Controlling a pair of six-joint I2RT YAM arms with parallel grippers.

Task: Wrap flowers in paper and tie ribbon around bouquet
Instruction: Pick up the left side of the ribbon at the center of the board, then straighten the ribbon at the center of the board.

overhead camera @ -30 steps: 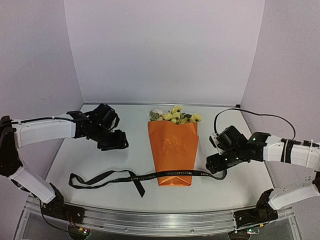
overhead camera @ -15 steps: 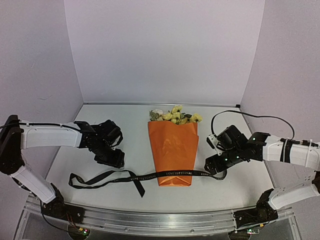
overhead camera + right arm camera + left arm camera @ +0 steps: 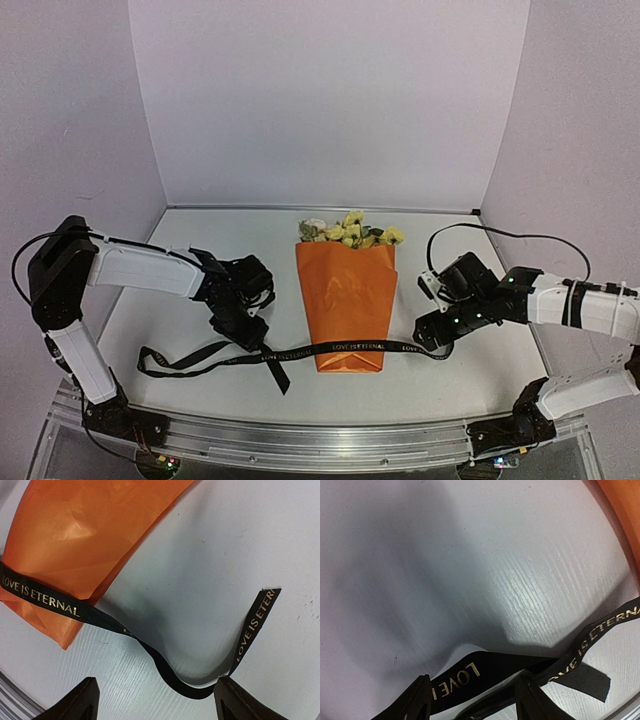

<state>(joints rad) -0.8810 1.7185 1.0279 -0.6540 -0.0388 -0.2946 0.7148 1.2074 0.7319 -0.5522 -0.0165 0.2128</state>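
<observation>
The bouquet lies mid-table: an orange paper [image 3: 345, 300] cone with the pale yellow flowers [image 3: 350, 232] sticking out of its far end. The black ribbon [image 3: 330, 349] with gold lettering runs across the cone's near end and trails off both sides. My left gripper [image 3: 246, 331] hangs open low over the ribbon's [image 3: 465, 672] left stretch, which passes between its fingertips [image 3: 420, 702] ungripped. My right gripper [image 3: 432, 338] is open over the ribbon's right loop [image 3: 192, 689], beside the paper [image 3: 85, 540].
White walls close the table on the left, back and right. A metal rail [image 3: 320, 440] runs along the near edge. The ribbon's left tail [image 3: 175, 360] loops on the table [image 3: 200, 390]. A black cable [image 3: 500, 238] arcs above the right arm.
My left arm has swung right and toward the near edge, bringing its gripper down onto the ribbon just left of the cone. The right arm has barely moved.
</observation>
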